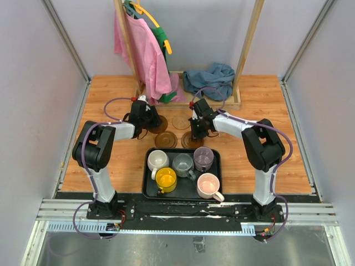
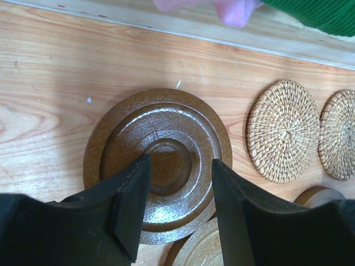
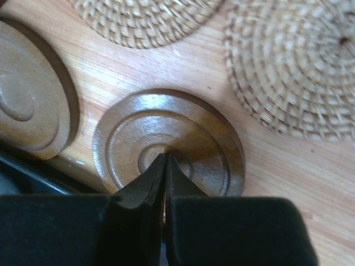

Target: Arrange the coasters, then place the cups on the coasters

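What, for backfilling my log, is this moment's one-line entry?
left hand open over dark brown round wooden coaster | right hand shut over second brown coaster

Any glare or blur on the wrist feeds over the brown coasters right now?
Left wrist: left brown coaster sharp, mild sheen. Right wrist: bright glare on the upper rim of the right brown coaster, woven coaster slightly soft. Top external: even light, faint shadows.

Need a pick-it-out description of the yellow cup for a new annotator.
Find the black tray at the near edge of the wooden table, centred. The yellow cup stands in its near-left corner, beside the pink cup; it's the only yellow one.
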### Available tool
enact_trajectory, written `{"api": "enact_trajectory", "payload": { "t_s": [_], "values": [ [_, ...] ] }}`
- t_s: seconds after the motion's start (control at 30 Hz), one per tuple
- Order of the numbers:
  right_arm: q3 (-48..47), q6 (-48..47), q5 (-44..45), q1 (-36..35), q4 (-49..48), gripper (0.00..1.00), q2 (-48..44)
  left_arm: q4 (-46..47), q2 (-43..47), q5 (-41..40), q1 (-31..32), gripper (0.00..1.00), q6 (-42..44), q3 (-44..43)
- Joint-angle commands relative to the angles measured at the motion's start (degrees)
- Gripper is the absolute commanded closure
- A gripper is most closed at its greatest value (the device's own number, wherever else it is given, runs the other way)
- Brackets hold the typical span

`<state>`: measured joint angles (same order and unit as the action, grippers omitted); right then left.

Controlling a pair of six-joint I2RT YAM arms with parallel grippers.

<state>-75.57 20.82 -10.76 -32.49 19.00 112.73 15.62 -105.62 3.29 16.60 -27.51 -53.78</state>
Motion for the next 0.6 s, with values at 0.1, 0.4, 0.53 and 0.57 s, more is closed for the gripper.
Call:
{"api": "enact_trajectory", "payload": {
  "t_s": [0.1,0.4,0.53,0.57],
  "values": [
    [8.38,3.62,10.92,2.64,7.14,0.98,-2.95,-0.76,-1.65,-0.83,-2.26,0.47,-0.52,0.14],
    [13.19,5.25,14.99,9.1,9.86,0.98,-6.32,-1.44,-1.07,-1.29,-5.42,0.47,-0.94,0.98],
    [12.43,5.61,17.26,12.68,11.21,0.99,-5.56,-1.94,-0.91,-1.43,-7.01,0.47,-1.44,1.02],
    [12.19,5.7,18.27,13.57,11.61,0.99,-5.51,-2.06,-0.84,-1.38,-7.35,0.47,-1.54,1.04]
  ]
}}
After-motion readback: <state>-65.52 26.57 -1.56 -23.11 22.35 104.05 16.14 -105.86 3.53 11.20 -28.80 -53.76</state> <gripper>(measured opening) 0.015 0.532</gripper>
